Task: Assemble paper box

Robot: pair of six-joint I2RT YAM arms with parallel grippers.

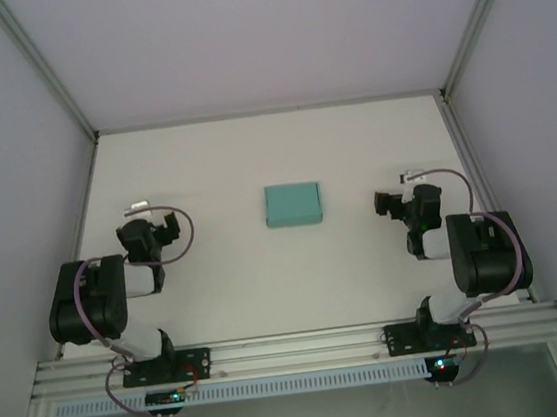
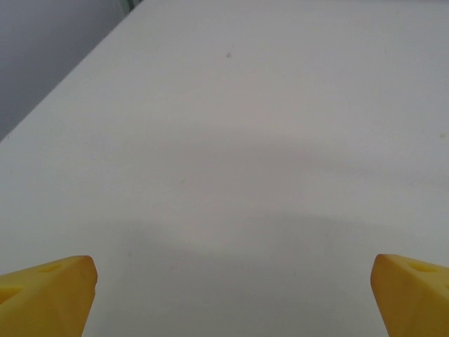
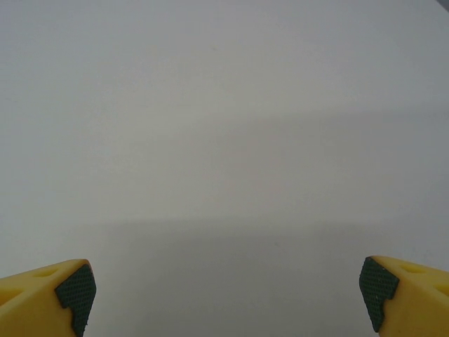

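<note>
left hand [image 2: 231,270]: spread wide, holding nothing, over bare desk [image 1: 203,167] | right hand [image 3: 228,270]: spread wide, holding nothing | paper box [image 1: 292,205]: flat on the desk between both hands, about level with them, touched by neither, long axis left-to-right | nearer arm: right, marginally, by my judgement | box looks closed, contents unseen

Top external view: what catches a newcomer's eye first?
The teal paper box, a small flat rectangle, is the one spot of colour, lying mid-table. The left arm and right arm sit folded on either side of it, neither touching it. In the wrist views both sets of yellow jaws stand wide open over the bare white table, holding nothing.
</note>
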